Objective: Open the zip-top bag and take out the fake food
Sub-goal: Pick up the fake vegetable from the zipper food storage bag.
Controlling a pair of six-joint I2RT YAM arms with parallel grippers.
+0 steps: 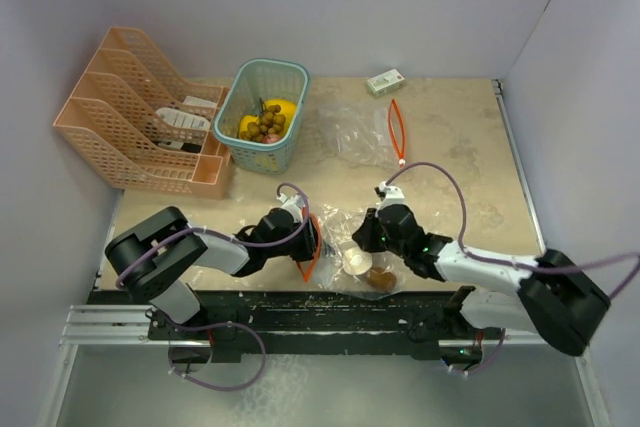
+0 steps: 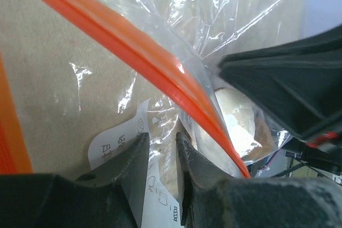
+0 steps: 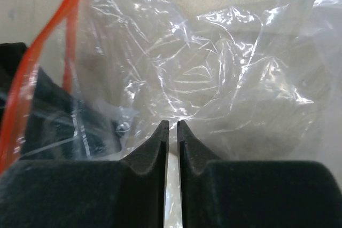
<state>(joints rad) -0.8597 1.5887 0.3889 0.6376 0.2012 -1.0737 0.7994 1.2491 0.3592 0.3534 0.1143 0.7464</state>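
Looks about half done. Shows yellow fruits (image 1: 283, 107) and grape cluster (image 1: 267, 126) already in teal basket (image 1: 262, 159), far left of worktop (image 1: 460, 177). Leaves beige piece (image 1: 357, 261) and brown piece (image 1: 380, 278) inside zip-top bag (image 1: 335, 247) at near edge, between the arms. Has right claw empty over bag film, tips nearly together. Has left claw (image 2: 161, 137) slightly apart, film and label (image 2: 115, 142) in the gap, beside orange zip (image 2: 149, 60). Cannot confirm a mouth open wide enough. Needs both remaining pieces pulled out.
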